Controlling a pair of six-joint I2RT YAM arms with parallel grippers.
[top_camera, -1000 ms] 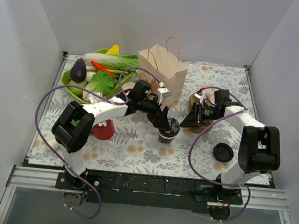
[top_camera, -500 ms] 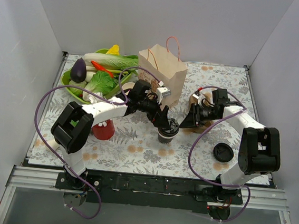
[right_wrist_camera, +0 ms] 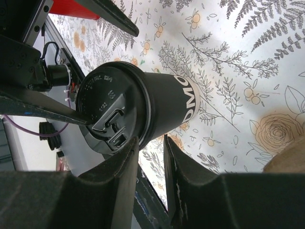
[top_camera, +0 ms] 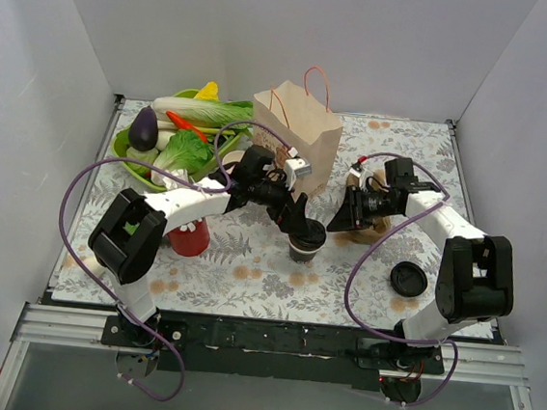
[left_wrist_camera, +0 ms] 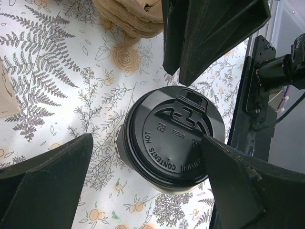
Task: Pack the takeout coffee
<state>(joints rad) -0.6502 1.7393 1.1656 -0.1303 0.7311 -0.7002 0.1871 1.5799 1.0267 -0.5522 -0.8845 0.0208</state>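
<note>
The takeout coffee [top_camera: 306, 241], a dark paper cup with a round black lid [left_wrist_camera: 174, 138], stands upright on the floral tablecloth in the middle. My left gripper [top_camera: 300, 227] hangs over it, open wide, one finger [left_wrist_camera: 47, 186] well to one side and the other finger [left_wrist_camera: 243, 186] at the lid's rim. My right gripper [top_camera: 338, 223] sits low just right of the cup. In the right wrist view its jaws [right_wrist_camera: 151, 139] stand a narrow gap apart with only tablecloth between them, beside the cup's lid [right_wrist_camera: 107, 114].
A brown cardboard carrier [left_wrist_camera: 128, 19] lies under the right arm behind the cup. A paper bag [top_camera: 300, 135] stands at the back. A red cup [top_camera: 190, 240] is at the left, a loose black lid [top_camera: 409, 277] at the right, and a vegetable basket [top_camera: 124, 144] at back left.
Both arms have shifted only slightly; the right gripper has edged a little towards the back. The cup has stayed put and both grippers keep the same opening.
</note>
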